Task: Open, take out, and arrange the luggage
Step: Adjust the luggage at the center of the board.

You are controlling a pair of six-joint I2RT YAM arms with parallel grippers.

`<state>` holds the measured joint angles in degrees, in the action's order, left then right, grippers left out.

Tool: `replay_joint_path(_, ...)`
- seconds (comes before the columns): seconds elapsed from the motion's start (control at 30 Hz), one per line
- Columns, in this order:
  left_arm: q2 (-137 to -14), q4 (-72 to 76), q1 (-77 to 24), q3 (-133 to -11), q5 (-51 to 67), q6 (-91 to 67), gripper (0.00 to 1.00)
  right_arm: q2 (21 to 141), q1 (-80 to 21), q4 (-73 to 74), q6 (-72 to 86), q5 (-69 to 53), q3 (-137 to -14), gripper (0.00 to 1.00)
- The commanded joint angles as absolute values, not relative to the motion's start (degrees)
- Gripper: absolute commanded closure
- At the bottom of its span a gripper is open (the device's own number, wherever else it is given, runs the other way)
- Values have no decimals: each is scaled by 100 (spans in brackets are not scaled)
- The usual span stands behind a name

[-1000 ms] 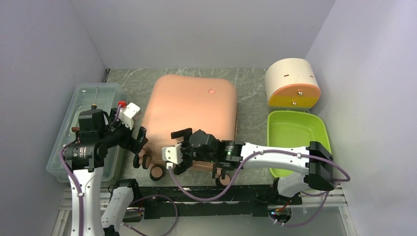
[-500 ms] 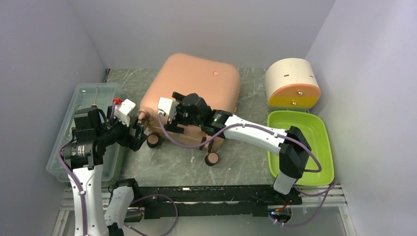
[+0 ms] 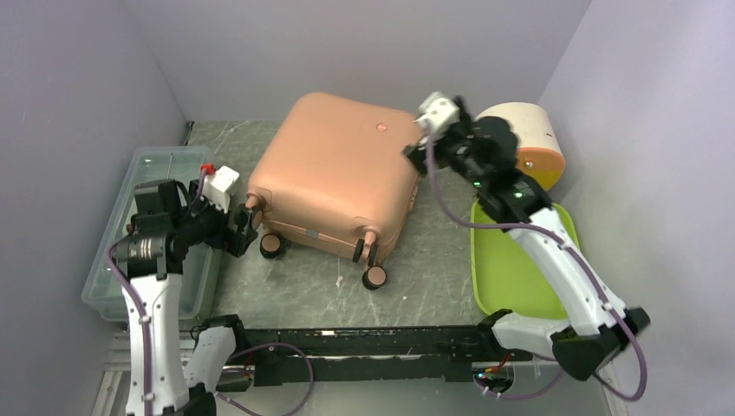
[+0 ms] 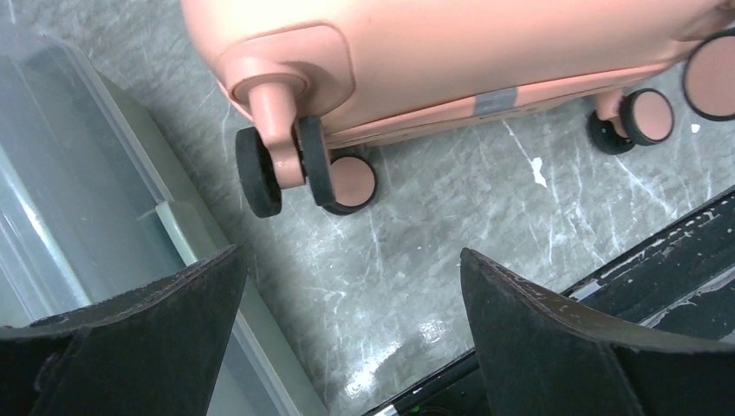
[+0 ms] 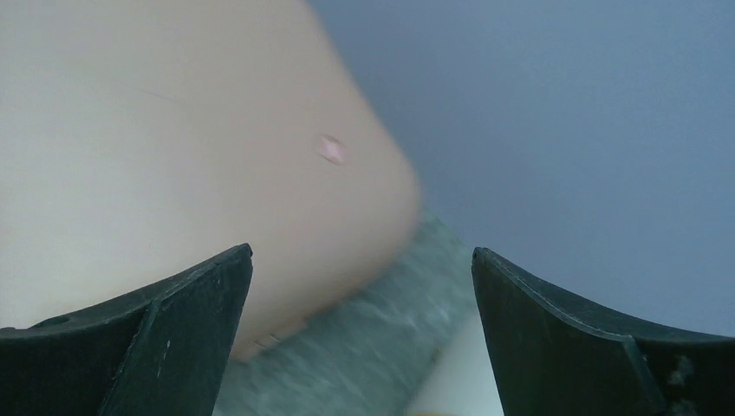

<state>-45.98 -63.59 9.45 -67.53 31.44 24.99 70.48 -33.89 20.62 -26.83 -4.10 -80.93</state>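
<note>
The salmon-pink luggage (image 3: 334,173) is closed and lies flat on the grey table, its wheeled end nearest me. My left gripper (image 3: 245,229) is open and empty, just left of the luggage's near-left wheel (image 4: 260,169). In the left wrist view the gripper (image 4: 348,252) hovers over bare table below the luggage (image 4: 433,52). My right gripper (image 3: 422,147) is open and empty at the luggage's far right corner. In the right wrist view the gripper (image 5: 361,251) has the blurred shell (image 5: 156,156) on its left.
A clear plastic bin (image 3: 143,160) stands along the left wall, also in the left wrist view (image 4: 69,191). A lime-green tray (image 3: 511,260) lies at the right. A cream cylinder with an orange face (image 3: 544,143) stands behind it. Grey walls close in on three sides.
The luggage lay flat a second ago; it has been pushed back and turned a little, and still lies flat. My right arm swung from the near edge to the far right corner.
</note>
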Motion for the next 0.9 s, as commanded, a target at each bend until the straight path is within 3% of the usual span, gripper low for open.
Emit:
replay_joint_path(0.0,-5076,-5972,974,-6732,2785,2487,1,6659,-2007,1863,-2578,-770,-7326,0)
replay_joint_path(0.3,-5976,-5245,814,-6660,2240,2496,1,6749,-879,1200,-2189,-1394,-6107,0)
replay_joint_path(0.53,-6732,-4812,55,-6704,823,2329,25,7158,-655,1064,-2271,-1878,-5961,0)
replay_joint_path(0.7,-7223,-4547,35,-6830,-172,2060,45,7538,-543,825,-2358,-2609,-5820,0)
replay_joint_path(0.87,-7500,-4282,35,-7126,-791,2043,47,7963,-542,615,-2539,-3299,-5948,1)
